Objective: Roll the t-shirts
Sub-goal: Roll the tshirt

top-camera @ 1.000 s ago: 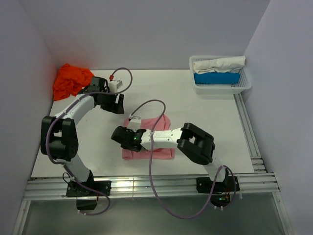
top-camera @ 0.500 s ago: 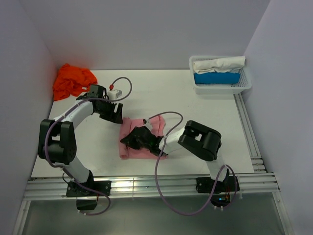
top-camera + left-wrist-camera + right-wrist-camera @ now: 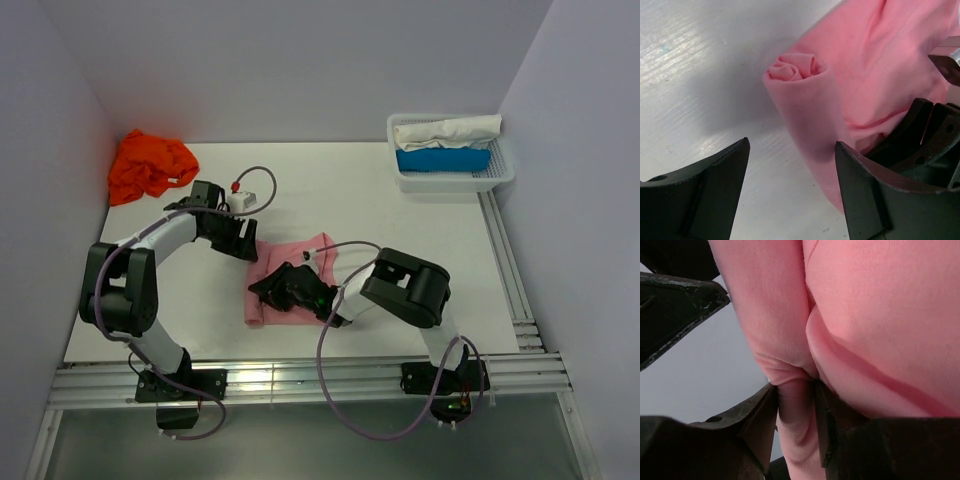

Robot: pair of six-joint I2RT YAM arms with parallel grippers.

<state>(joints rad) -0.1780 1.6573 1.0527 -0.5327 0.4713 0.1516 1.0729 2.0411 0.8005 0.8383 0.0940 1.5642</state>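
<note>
The light pink t-shirt (image 3: pixel 290 258) lies mid-table, its left side wound into a roll whose spiral end shows in the left wrist view (image 3: pixel 792 70). My right gripper (image 3: pixel 268 290) is shut on a fold of the pink t-shirt (image 3: pixel 796 390) at the roll's middle. My left gripper (image 3: pixel 245 250) is open and empty at the roll's far end, its jaws straddling the table beside the cloth (image 3: pixel 790 190). The bright orange t-shirt (image 3: pixel 148 165) lies crumpled at the far left corner.
A white lattice basket (image 3: pixel 455 178) at the far right holds a white and a blue folded cloth. Walls close in on the left, back and right. An aluminium rail runs along the near edge (image 3: pixel 300 380) and another down the right side.
The right gripper has stayed on the pink shirt's left edge after drawing it into a roll. The left gripper has moved toward the roll's far end, away from the orange shirt.
</note>
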